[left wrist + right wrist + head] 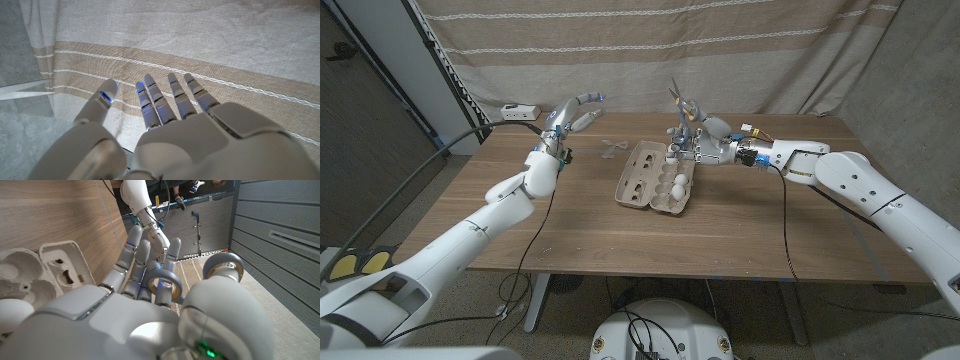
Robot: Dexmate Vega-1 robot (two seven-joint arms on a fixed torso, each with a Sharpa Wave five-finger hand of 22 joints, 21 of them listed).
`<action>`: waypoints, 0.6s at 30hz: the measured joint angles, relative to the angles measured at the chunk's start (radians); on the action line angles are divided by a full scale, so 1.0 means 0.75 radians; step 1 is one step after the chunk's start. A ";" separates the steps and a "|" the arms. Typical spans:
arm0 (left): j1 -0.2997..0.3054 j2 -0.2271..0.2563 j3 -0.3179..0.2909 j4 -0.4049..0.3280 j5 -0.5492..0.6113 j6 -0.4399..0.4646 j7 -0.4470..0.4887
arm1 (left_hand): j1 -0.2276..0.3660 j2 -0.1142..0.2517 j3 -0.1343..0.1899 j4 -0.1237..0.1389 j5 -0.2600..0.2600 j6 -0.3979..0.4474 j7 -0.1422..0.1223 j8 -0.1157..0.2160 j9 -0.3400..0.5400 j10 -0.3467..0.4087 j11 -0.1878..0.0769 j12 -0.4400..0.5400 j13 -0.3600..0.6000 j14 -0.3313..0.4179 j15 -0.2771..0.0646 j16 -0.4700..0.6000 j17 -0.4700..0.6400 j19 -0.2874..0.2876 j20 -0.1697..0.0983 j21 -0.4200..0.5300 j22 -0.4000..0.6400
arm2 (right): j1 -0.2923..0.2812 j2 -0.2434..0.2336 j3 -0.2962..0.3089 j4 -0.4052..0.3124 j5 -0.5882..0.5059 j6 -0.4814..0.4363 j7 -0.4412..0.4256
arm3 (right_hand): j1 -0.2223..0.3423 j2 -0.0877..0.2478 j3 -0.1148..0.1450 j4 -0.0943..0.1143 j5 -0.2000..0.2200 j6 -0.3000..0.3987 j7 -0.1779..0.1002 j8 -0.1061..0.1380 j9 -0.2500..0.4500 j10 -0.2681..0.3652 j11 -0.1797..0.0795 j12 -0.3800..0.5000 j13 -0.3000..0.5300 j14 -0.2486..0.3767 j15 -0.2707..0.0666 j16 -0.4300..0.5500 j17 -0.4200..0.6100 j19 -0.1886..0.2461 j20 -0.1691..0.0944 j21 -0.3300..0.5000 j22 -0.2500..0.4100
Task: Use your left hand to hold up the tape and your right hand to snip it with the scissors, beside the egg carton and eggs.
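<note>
- Left hand [572, 113] fingers [150, 97] spread apart and straight, nothing visible between them; hand raised above the table's far left corner, pointing toward the striped curtain [210, 55].
- Right hand [692, 135] fingers [134, 262] curled through the grey loop handles of the scissors [678, 101]; blades stick up above the hand, slightly tilted.
- In the right wrist view the scissor handle rings [165, 286] sit around the fingers, the hand hovering by the open carton.
- Egg carton [655, 177] lies open mid-table, lid flipped toward the robot's left; a few white eggs [677, 184] in the tray side, nearest the right hand.
- Tape: a small clear thing [612, 147] lies on the wooden table [740, 230] between the left hand and the carton; too faint to say for sure it is the tape.
- The two hands are well apart, carton between them.
- White power strip [519, 112] at the table's far left edge, just beside the left hand.
</note>
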State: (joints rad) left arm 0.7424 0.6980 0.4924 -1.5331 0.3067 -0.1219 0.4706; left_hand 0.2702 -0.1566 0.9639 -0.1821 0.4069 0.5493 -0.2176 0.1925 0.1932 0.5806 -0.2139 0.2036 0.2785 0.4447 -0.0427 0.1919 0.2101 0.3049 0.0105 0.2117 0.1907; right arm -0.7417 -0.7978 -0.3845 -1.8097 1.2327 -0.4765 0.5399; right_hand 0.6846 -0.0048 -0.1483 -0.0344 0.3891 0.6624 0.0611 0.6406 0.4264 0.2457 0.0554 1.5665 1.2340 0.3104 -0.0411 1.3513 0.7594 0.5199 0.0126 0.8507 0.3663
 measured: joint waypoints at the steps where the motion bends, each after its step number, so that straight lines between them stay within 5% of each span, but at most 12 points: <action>1: 0.000 0.000 0.000 0.000 0.000 0.000 -0.001 | -0.010 -0.010 0.000 0.000 0.000 -0.003 0.003 0.000 0.000 -0.002 0.002 0.000 0.000 -0.001 0.001 0.000 -0.001 0.000 0.000 0.000 0.000 | -0.001 0.000 0.000 -0.001 0.000 0.000 0.000 | 0.000 0.000 0.000 0.000 0.002 0.000 0.000 -0.006 0.000 0.000 0.000 0.000 0.000 0.000 0.000 0.000 0.000 0.000 0.000 0.000 0.000; 9: -0.039 0.018 0.020 0.047 -0.012 0.001 -0.034 | -0.074 -0.045 -0.061 0.025 0.008 0.023 0.007 0.016 0.000 -0.002 0.002 0.005 -0.006 -0.012 -0.007 0.007 0.002 -0.017 0.002 0.000 0.004 | -0.010 -0.007 0.007 -0.010 0.000 0.009 -0.018 | 0.008 0.008 0.004 -0.004 0.009 0.000 0.000 -0.010 -0.011 0.000 0.000 -0.002 0.000 0.000 0.000 0.000 -0.006 0.000 0.000 0.000 -0.006; 18: -0.047 0.037 0.026 0.053 -0.009 0.030 -0.049 | -0.088 -0.045 -0.069 0.020 0.015 0.087 0.023 0.040 0.000 -0.002 0.002 0.010 -0.006 -0.012 -0.007 0.007 0.002 -0.017 0.002 0.000 0.004 | -0.023 -0.016 0.018 -0.022 -0.001 0.018 -0.029 | 0.012 0.012 0.005 -0.005 0.009 0.000 0.000 -0.018 -0.019 0.001 -0.001 0.003 -0.001 0.000 0.000 0.008 -0.012 0.000 0.000 0.000 -0.017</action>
State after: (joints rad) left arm 0.7073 0.7259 0.5123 -1.4935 0.2995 -0.0993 0.4339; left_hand 0.2042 -0.1902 0.9123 -0.1669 0.4180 0.6146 -0.2000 0.2226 0.1930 0.5792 -0.2125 0.2113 0.2738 0.4358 -0.0480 0.1975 0.2118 0.2924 0.0124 0.2117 0.1933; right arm -0.7586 -0.8102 -0.3707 -1.8260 1.2321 -0.4627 0.5184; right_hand 0.6937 0.0044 -0.1442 -0.0385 0.3959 0.6622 0.0613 0.6272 0.4125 0.2462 0.0549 1.5684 1.2336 0.3104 -0.0411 1.3574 0.7501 0.5199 0.0126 0.8507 0.3537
